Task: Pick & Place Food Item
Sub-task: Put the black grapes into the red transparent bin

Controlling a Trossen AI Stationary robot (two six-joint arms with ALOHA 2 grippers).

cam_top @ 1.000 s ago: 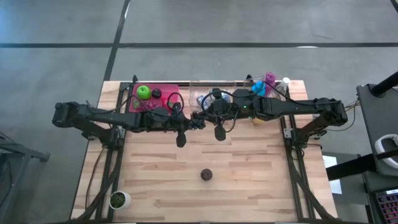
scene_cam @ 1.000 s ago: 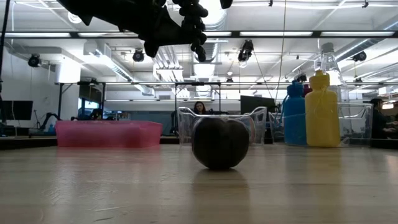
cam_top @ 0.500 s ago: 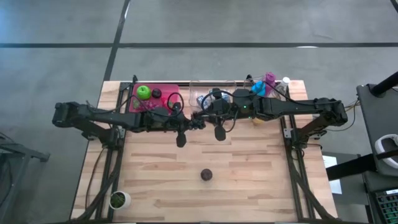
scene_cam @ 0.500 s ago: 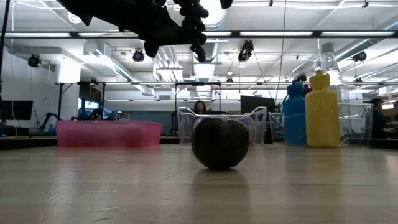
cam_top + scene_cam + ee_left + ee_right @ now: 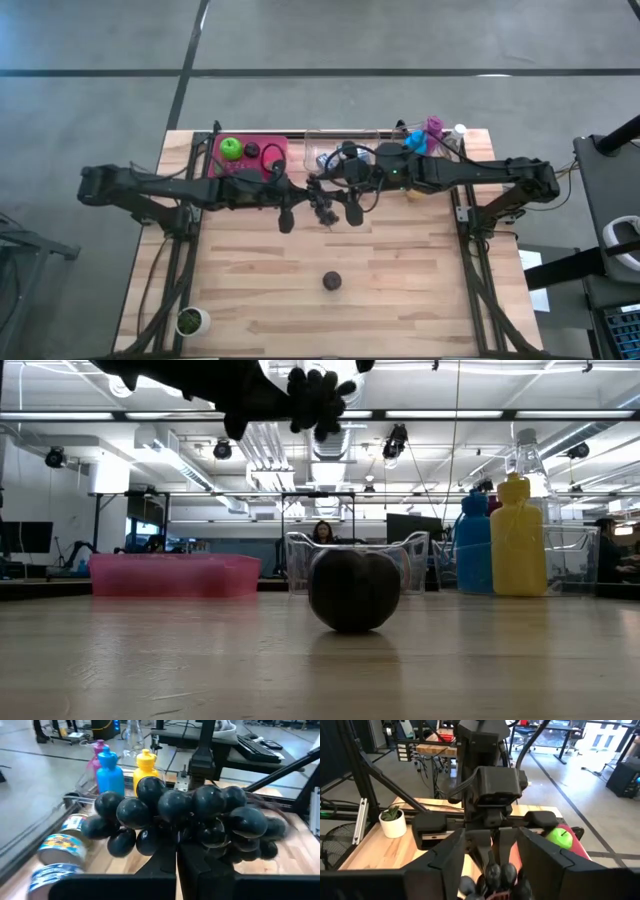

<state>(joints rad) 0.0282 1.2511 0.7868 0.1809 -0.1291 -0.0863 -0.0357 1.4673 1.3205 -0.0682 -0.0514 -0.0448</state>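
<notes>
Holding a dark grape bunch (image 5: 185,817) mid-air, the left gripper (image 5: 318,197) is clamped shut on its stem, above the table (image 5: 400,270) between the pink tray (image 5: 268,146) and the clear bin (image 5: 345,135). Right gripper (image 5: 492,852) faces it close up, fingers (image 5: 540,857) parted, grapes between them. Dark round fruit (image 5: 332,281) sits alone mid-table. Green apple (image 5: 231,148) in pink tray. Blue bottle (image 5: 109,771) and yellow bottle (image 5: 145,764) stand at the back.

You have a small potted plant (image 5: 190,321) at the table's front left corner; blue (image 5: 473,544) and yellow (image 5: 518,536) bottles stand back right.
</notes>
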